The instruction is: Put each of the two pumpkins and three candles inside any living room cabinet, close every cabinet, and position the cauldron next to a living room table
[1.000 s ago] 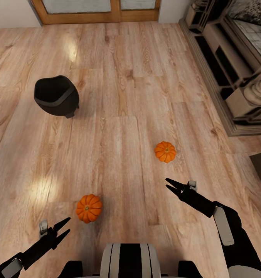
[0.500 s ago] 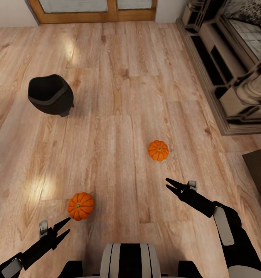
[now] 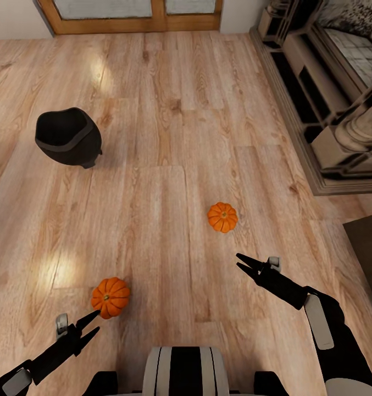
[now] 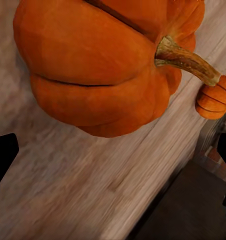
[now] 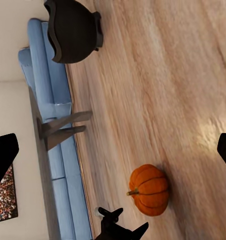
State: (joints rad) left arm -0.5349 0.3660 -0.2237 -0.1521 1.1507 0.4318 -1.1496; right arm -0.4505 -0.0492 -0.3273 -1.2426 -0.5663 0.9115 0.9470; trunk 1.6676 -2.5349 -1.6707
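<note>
Head view: cauldron (image 3: 68, 136) upright on the wood-plank floor (image 3: 169, 137), taken here as the landmark. Near pumpkin (image 3: 110, 297) well apart from the cauldron, on the robot's side of it; far pumpkin (image 3: 222, 216) also well apart from the cauldron, off toward the stone fireplace surround (image 3: 328, 110). Left gripper (image 3: 92, 323) just beside the near pumpkin, upper fingertip at its edge, jaws spread a moderate way with nothing between them. Right gripper (image 3: 243, 263) short of the far pumpkin, on the side away from the cauldron, jaws parted and empty. Neither pumpkin lifted.

Left wrist view: near pumpkin (image 4: 100, 65) very close, tan stem (image 4: 185, 57) pointing away toward the far pumpkin (image 4: 215, 97), the same way the cauldron's far side faces. Dark fingertips (image 4: 3, 157) at the picture's edges, wide apart, nothing gripped.

Right wrist view: cauldron (image 5: 73, 30) on the floor, blue sofa (image 5: 50, 115) beyond it and a table leg (image 5: 63, 127) near it; near pumpkin (image 5: 149, 190) well apart from the cauldron, with the left gripper (image 5: 124, 227) just beside it. Right gripper's fingertips (image 5: 2, 155) at the frame edges, spread wide, holding nothing.

Step in hand, by judgement: approach to the first pumpkin pickup, nothing yet stored, no candles or cabinet in sight. Next move likely calls for easing the left gripper forward and down so the jaws straddle the ribbed body rather than nudge it, since a round pumpkin probably rolls at a glancing touch; then closing, lifting, and heading off to find a cabinet
</note>
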